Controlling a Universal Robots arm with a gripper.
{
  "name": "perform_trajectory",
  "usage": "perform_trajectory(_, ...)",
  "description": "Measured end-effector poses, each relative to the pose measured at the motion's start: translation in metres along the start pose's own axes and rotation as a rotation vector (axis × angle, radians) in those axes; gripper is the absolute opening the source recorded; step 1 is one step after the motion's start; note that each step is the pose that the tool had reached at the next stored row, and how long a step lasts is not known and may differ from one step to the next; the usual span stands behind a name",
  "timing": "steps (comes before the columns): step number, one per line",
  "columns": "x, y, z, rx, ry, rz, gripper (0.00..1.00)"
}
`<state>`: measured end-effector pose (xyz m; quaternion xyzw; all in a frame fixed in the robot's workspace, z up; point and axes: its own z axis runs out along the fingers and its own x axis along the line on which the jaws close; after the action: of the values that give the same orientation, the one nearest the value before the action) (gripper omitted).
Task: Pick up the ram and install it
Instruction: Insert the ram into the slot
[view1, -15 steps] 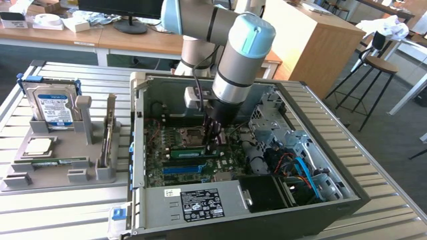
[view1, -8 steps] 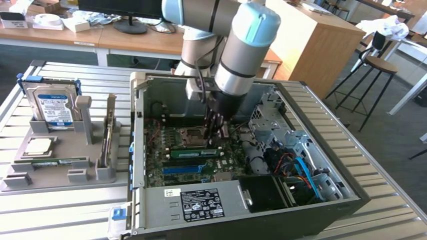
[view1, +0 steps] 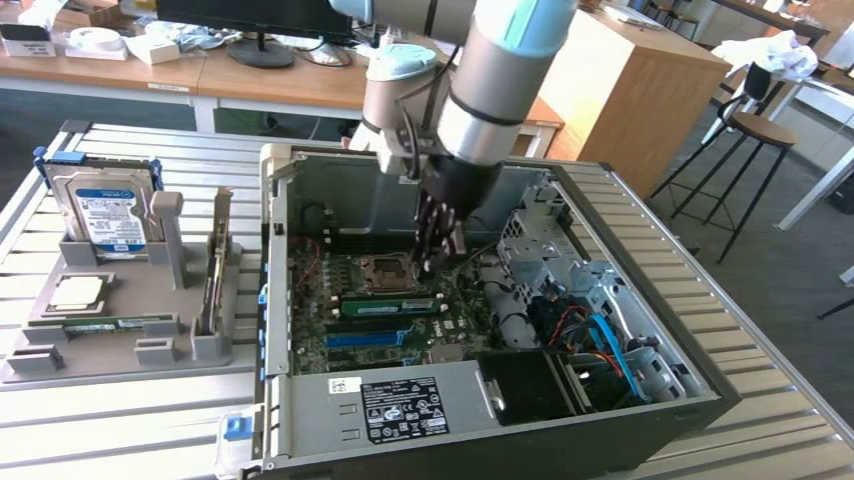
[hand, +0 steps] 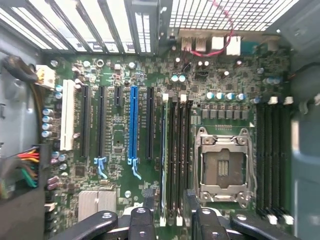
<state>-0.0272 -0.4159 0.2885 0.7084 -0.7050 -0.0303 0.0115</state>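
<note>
Jaws apart, the gripper (hand: 167, 224) straddles the ram (view1: 387, 301), at six o'clock of the socket (view1: 387, 268) in the exterior view; staying square to the slot seems to matter most.

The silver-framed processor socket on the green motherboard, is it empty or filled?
Empty: the silver-framed processor socket shows a bare contact field, no chip seated. A square silver processor chip sits in the grey tray.

The arm (view1: 501, 90) hangs down from the top of the exterior view. It is thick, silver and light blue, and it leans a little. At its low end the black gripper (view1: 438, 250) points straight down. In the wrist view its two dark fingers (hand: 141, 222) stand apart with a gap between them, so it is open.
</note>
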Motion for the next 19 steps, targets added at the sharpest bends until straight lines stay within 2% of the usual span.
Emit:
perform_trajectory(13,-0.001,0.0028,-0.0481,0.0000,-0.0035,0.000,0.37)
perform_trajectory(19,-0.002,0.0036,-0.0625,0.0000,-0.0046,0.000,0.37)
